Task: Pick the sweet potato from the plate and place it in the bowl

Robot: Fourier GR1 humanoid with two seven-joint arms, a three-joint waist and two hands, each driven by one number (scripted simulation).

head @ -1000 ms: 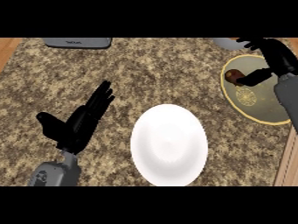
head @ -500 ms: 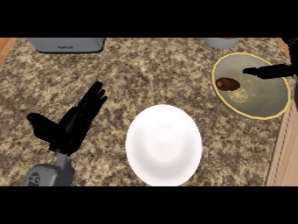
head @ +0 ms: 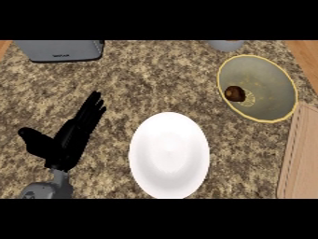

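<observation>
we see sweet potato (head: 236,94) on plate (head: 268,79) | white bowl (head: 169,155) holds nothing | left hand (head: 68,137) fingers straight, grasping nothing, resting lower left | right hand out of frame

Head view, steeply down over counter (head: 154,88)

The grey appliance (head: 59,50) at the counter's far edge carries a small dark marking on its front, too blurred to read; no other text shows.
</observation>
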